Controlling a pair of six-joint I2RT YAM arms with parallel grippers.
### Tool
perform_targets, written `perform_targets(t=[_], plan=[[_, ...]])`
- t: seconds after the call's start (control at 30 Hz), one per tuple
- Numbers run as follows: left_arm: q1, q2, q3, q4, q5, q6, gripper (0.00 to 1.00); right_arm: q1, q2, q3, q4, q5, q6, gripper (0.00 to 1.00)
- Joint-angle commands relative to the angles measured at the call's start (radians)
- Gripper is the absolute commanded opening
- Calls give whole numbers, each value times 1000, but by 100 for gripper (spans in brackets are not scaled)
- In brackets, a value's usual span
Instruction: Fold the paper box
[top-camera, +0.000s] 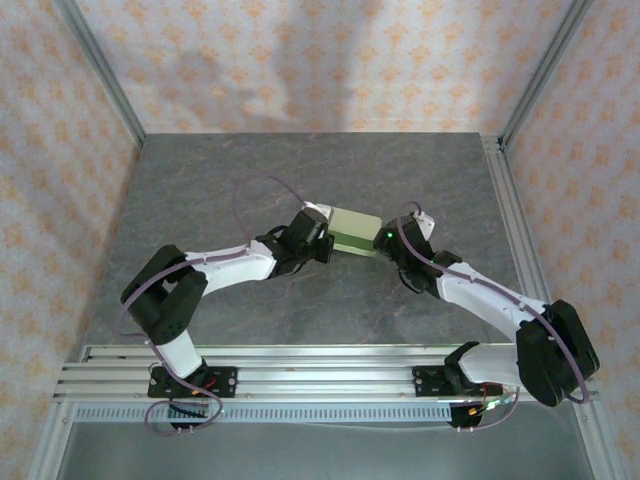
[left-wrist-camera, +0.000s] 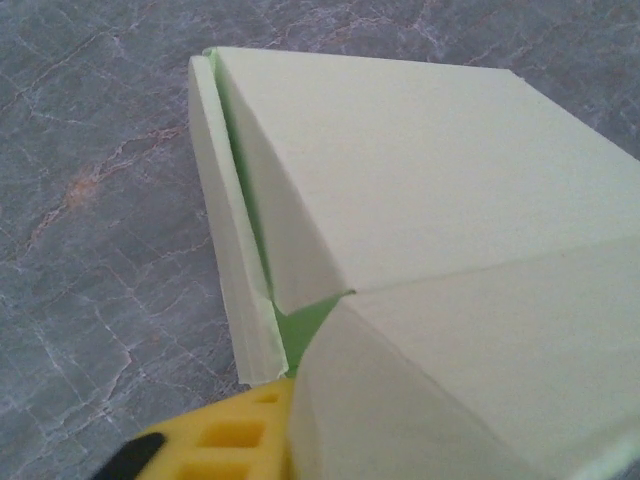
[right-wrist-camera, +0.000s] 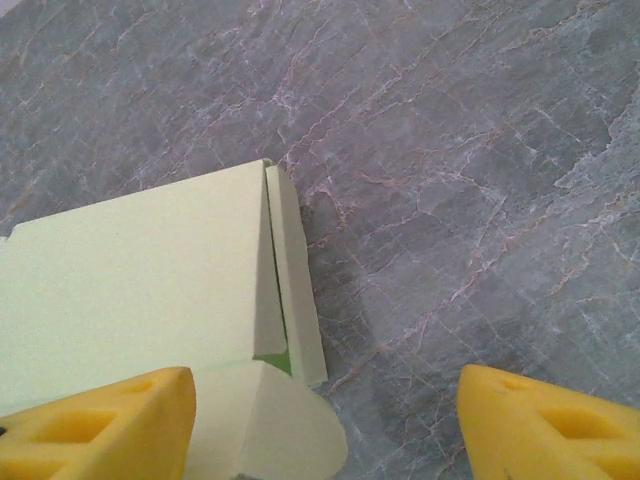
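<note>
Paper box (left-wrist-camera: 420, 200) right up at left wrist lens, mostly formed, end flap untucked; sits mid-table (top-camera: 250, 170) between both grippers; thin card, light, dents easily, probably slides; take it by folded edges, not tabs; left gripper (top-camera: 322, 247): one yellow finger (left-wrist-camera: 220, 440) at box corner, spread can't tell; right gripper (right-wrist-camera: 327, 385) wide apart, clamping nothing.

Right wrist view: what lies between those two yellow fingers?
A rounded flap of the paper box, close to one finger, then bare grey table up to the other finger, as the right wrist view shows.
</note>
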Motion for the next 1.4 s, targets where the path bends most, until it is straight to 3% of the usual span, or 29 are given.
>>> perform_targets(t=[0.0, 0.3, 0.77, 0.87, 1.03, 1.17, 1.3, 1.37], plan=[[-9, -59, -24, 34, -5, 12, 26, -5, 10, 7, -17, -6, -4, 70], [-9, -115, -87, 49, 19, 14, 36, -4, 53, 51, -7, -26, -22, 70], [-7, -333, -246, 97, 147, 16, 92, -12, 85, 77, -2, -17, -49, 73], [3, -363, -218, 71, 175, 1, 100, -20, 82, 80, 1, -8, -60, 73], [59, -316, -100, -21, 190, -104, 100, -49, 83, 90, 13, -25, -79, 73], [127, -166, 76, -199, 218, -190, 99, -79, 98, 100, 31, -64, -103, 73], [159, -4, 223, -313, 273, -223, 91, -105, 139, 121, 47, -108, -132, 74], [165, 73, 292, -381, 278, -226, 82, -112, 165, 132, 53, -124, -141, 74]])
